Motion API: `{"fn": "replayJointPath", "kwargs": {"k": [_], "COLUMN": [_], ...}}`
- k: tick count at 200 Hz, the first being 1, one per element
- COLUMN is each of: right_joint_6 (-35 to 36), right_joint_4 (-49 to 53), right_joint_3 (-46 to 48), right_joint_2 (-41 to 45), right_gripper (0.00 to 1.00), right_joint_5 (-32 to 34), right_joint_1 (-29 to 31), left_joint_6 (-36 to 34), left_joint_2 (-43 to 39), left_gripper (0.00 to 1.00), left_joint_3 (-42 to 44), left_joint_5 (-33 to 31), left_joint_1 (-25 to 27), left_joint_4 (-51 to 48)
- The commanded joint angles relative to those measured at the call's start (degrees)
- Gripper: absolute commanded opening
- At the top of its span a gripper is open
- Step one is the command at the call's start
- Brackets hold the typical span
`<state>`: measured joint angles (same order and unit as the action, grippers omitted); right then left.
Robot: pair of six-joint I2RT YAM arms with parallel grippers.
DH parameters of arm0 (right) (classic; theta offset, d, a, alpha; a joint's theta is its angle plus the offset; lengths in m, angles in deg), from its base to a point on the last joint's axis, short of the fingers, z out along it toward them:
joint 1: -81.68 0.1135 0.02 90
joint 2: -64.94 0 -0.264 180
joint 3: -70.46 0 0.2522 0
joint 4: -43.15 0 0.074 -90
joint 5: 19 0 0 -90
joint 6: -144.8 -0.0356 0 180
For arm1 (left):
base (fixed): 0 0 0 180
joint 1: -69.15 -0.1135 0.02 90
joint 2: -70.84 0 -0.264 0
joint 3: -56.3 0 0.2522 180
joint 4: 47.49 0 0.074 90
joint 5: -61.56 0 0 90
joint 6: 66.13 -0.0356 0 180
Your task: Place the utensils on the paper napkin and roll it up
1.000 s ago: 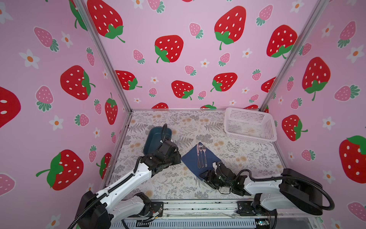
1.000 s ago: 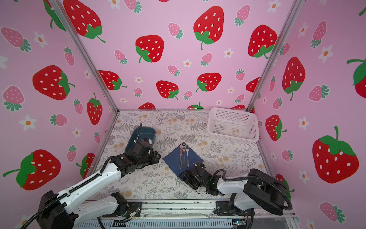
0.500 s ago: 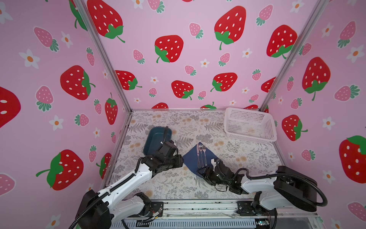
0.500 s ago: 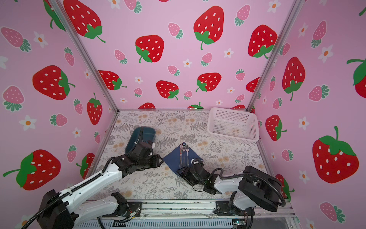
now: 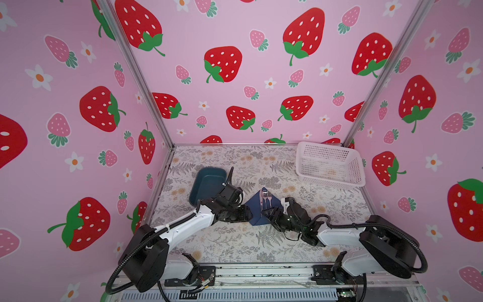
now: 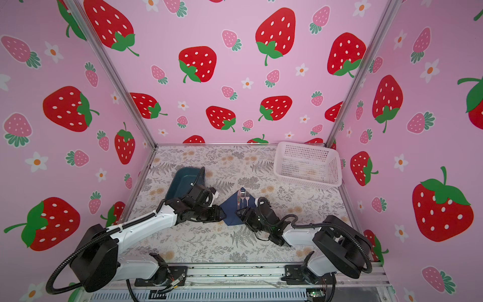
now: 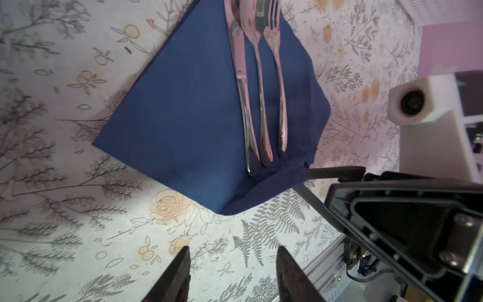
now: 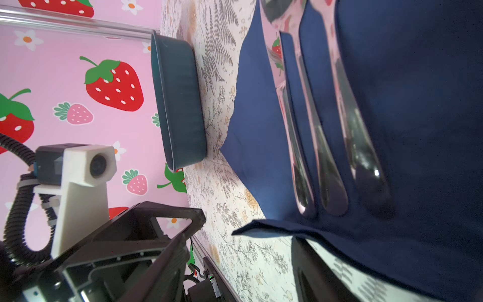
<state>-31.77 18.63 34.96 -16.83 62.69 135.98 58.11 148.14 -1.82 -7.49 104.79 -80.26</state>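
The dark navy paper napkin [image 5: 254,209] [image 6: 231,207] lies as a diamond on the floral table. The utensils [image 7: 258,91] [image 8: 321,146], a shiny knife, spoon and fork, rest side by side on it. My right gripper [image 8: 240,261] [image 5: 269,212] is open at the napkin's near right edge. One of its fingers [image 8: 311,264] sits under that lifted edge, and the other stands free. My left gripper [image 7: 232,272] [image 5: 249,215] is open and holds nothing. It hovers low by the napkin's near left side.
A dark teal tub [image 5: 206,183] [image 8: 180,104] stands left of the napkin, behind my left arm. A white mesh basket [image 5: 329,163] [image 6: 308,162] sits in the back right corner. A metal rail [image 5: 261,272] runs along the table's front edge.
My right gripper has pushed forward onto the napkin's near corner, lifting and folding that edge. My left gripper has moved right, close to the napkin. Both jaws have widened slightly.
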Motion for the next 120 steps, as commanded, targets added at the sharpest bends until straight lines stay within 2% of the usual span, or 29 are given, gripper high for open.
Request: {"fn": "replayJointPath", "kwargs": {"k": [1,78,120], "right_joint_6": [0.64,-0.07,-0.34], "right_joint_4": [-0.57,-0.48,-0.83], "right_joint_3": [0.58,2.24,3.3], "right_joint_2": [-0.71,-1.44,-0.8], "right_gripper": [0.65,0.65,0.64], "right_joint_5": [-1.39,-2.96,-2.69], "right_joint_1": [-1.27,-3.29,-3.73], "left_joint_6": [-1.88,-4.08,-4.79], "left_joint_2": [2.48,12.74,15.09], "left_gripper": [0.54,0.54,0.49], "left_joint_3": [-3.22,-7.97,-8.68], "left_joint_5": [5.07,10.43,9.75], "left_joint_1": [0.38,2.06,2.33], "left_joint_4": [3.07,4.24,5.8]}}
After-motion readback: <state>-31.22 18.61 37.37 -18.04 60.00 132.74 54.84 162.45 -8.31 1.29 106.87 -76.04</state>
